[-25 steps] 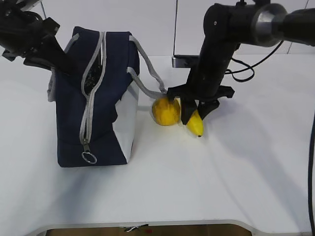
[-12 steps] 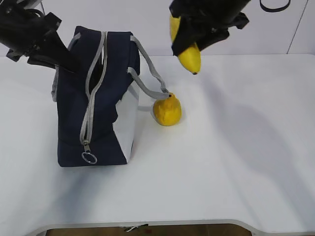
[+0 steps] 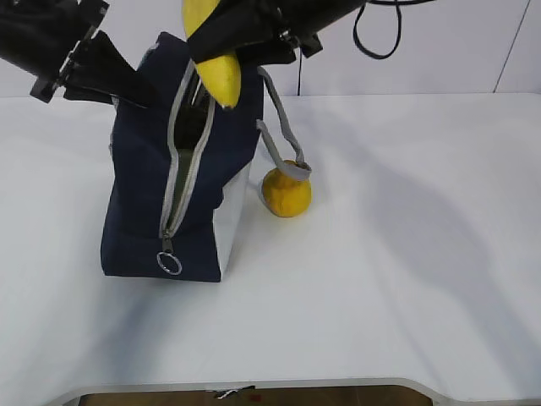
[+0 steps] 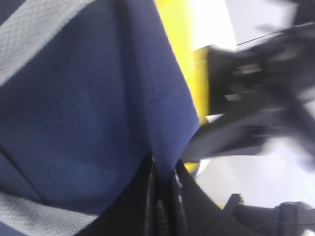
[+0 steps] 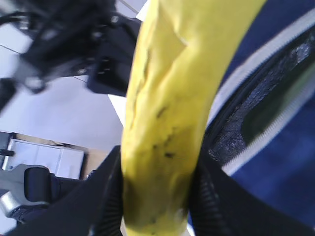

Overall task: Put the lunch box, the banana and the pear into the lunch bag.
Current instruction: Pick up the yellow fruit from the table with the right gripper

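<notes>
While your right gripper (image 5: 157, 196) has the banana (image 3: 215, 63) clamped between its jaws, tip hanging below them right over the open zip of the lunch bag (image 3: 144, 203), you're mid-step on item two: banana into bag. In the right wrist view the fingers (image 5: 106, 191) press both sides of the fruit, so the jaws are closed down to banana width, nothing loose.

Your left gripper (image 4: 160, 206) looks pinched on the top edge of the bag fabric, jaws nearly together with cloth between them, holding the mouth apart. The exterior view shows that arm at the bag's upper left corner.

Pear (image 3: 286, 191) sits on the table (image 3: 406, 254) well below and to the side of the right jaws, touching the grey handle strap (image 3: 283, 148), just beside the bag's white panel. Not yet packed.

Lunch box: something dark green shows through the zip gap, perhaps only the bag's lining; can't confirm.

Next move as I judge it: lower the banana straight down through the slot under the jaws, tip first, keep the left pinch firm so the opening doesn't close, then release. The gap is narrow, so the banana may catch on the zip edge.
</notes>
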